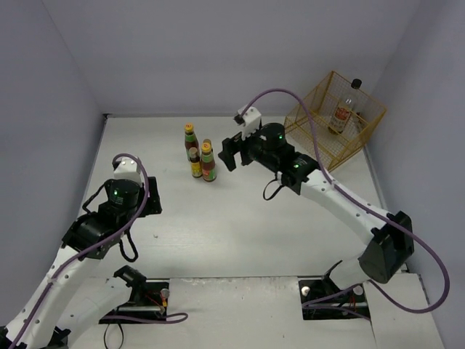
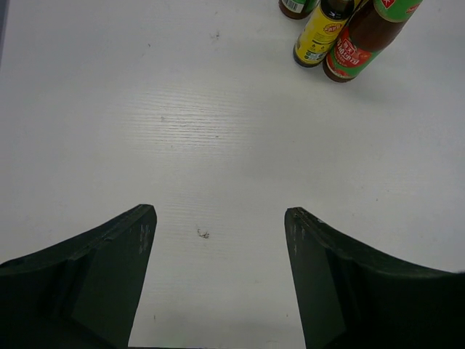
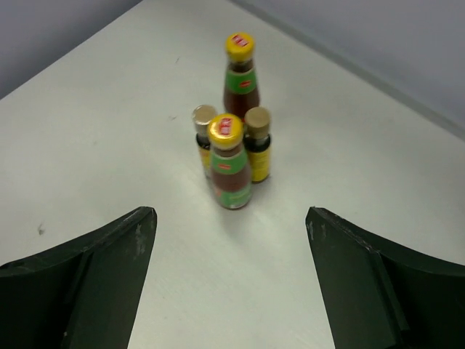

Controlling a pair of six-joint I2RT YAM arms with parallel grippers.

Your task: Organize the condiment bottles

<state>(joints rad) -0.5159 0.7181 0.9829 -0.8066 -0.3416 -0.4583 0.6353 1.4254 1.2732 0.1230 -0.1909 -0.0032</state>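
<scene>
Four condiment bottles stand in a tight cluster left of the table's middle. Two are dark red with yellow caps (image 1: 190,138) (image 1: 208,163), and two are short brown ones with yellow labels (image 1: 195,164) (image 1: 206,145). My right gripper (image 1: 229,151) hangs open just right of the cluster, with nothing between its fingers. In the right wrist view the near red bottle (image 3: 230,163) stands ahead of the open gripper (image 3: 229,225), apart from it. A taller clear black-capped bottle (image 1: 341,113) leans inside the wire basket. My left gripper (image 1: 153,201) is open and empty (image 2: 219,222), well short of the bottles (image 2: 318,36).
A yellow wire basket (image 1: 312,131) sits tilted at the back right corner. Grey walls close in the table on the left, back and right. Purple cables loop over both arms.
</scene>
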